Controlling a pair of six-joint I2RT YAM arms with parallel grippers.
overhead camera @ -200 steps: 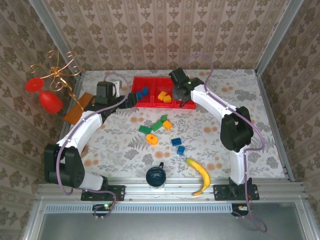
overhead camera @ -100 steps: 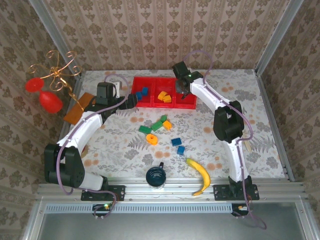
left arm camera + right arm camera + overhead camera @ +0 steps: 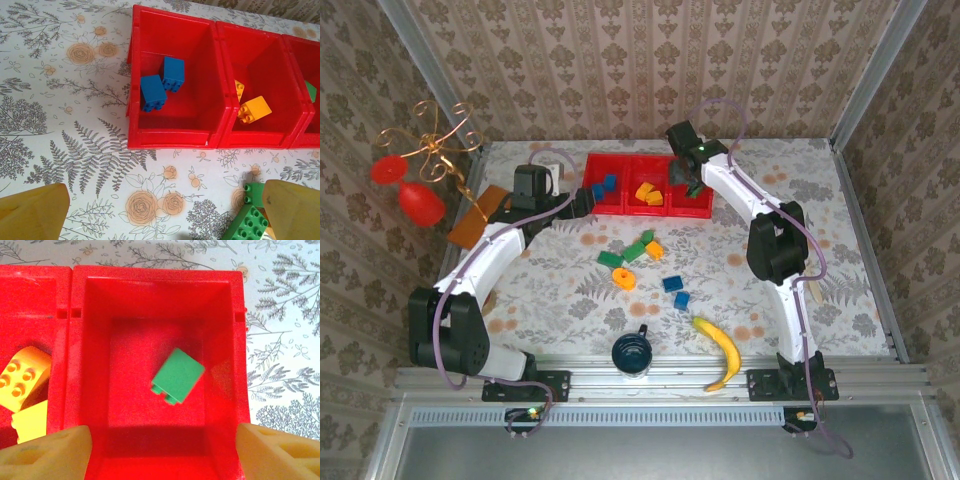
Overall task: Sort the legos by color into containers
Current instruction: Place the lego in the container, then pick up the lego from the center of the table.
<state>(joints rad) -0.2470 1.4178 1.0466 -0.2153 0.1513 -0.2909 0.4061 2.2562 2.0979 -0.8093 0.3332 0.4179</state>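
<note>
My right jaws stand spread above the right compartment of the red tray and grip nothing. The green brick lies loose on that compartment's floor.

My worry is the exit. If I draw the right arm away sideways instead of lifting first, a fingertip could hook the tray's wall and drag it, spilling the blue bricks and the orange-yellow bricks.

That arm reaches far across, its wrist bent down over the tray. The left arm stretches toward the tray's left end, jaws wide and empty over the surface, with loose green bricks just beside one fingertip.
</note>
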